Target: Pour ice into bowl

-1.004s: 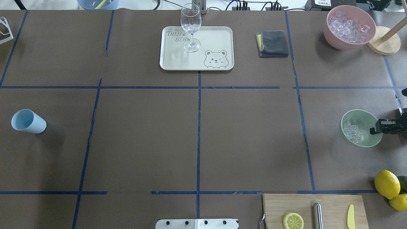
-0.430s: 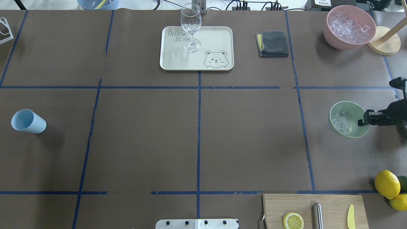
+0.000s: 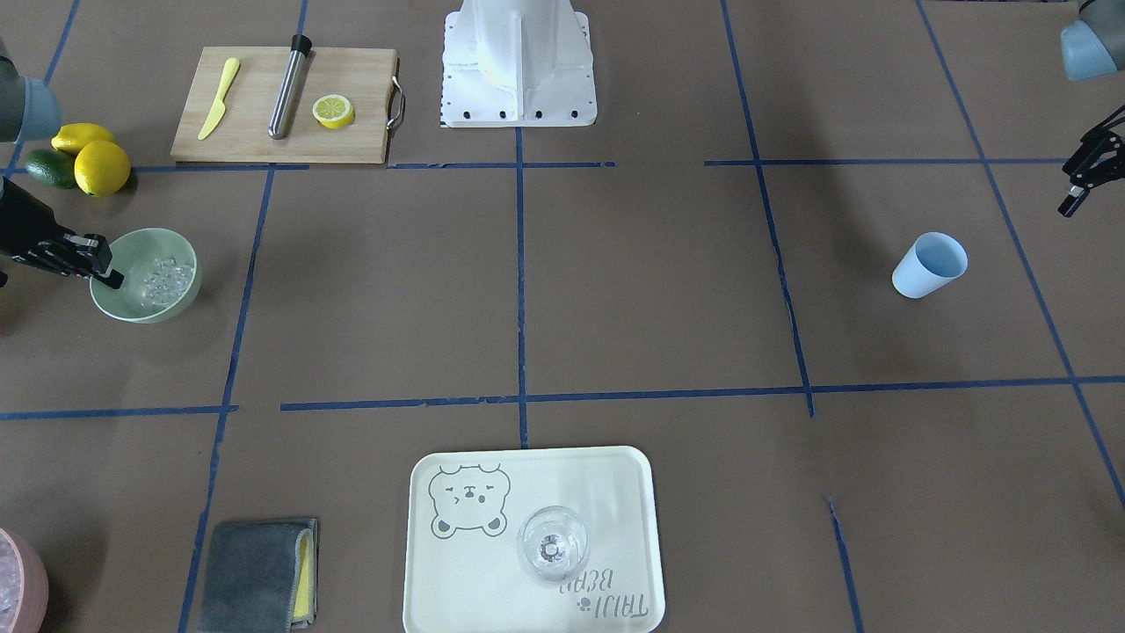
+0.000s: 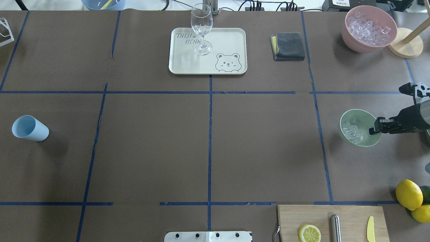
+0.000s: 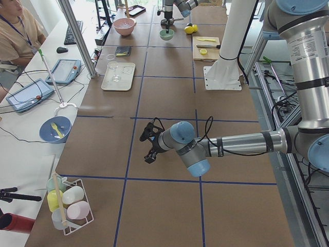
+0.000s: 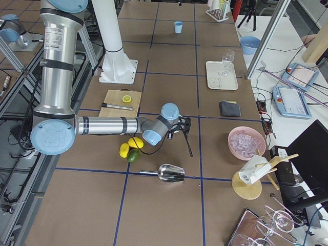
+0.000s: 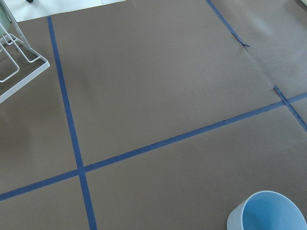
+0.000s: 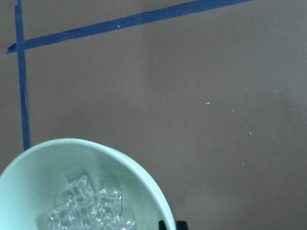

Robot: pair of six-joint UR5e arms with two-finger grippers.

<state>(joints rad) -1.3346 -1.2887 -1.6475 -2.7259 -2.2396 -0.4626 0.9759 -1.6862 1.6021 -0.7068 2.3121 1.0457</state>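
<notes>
The pale mint-green bowl [image 4: 364, 118] holds a small heap of clear ice cubes [image 4: 352, 131]. My right gripper [image 4: 375, 129] is shut on the bowl's rim on the robot's right side of the table. In the front-facing view the bowl [image 3: 132, 255], the ice [image 3: 167, 280] and the gripper [image 3: 104, 268] are at the left. The right wrist view shows the bowl [image 8: 43, 177] and the ice [image 8: 91, 211] from close above. My left gripper [image 3: 1079, 180] is open and empty near the blue cup [image 4: 29, 128].
A pink container of ice [image 4: 369, 28] stands at the back right beside a wooden stand [image 4: 406, 45]. A tray [image 4: 228, 43] bears a clear glass [image 4: 201, 25]; a grey cloth [image 4: 288, 46] lies beside it. A cutting board [image 4: 352, 215] and lemons [image 4: 408, 194] are at the front right.
My right gripper has carried the bowl with its ice leftward in the overhead view, toward the table's middle. The blue cup has not moved.
</notes>
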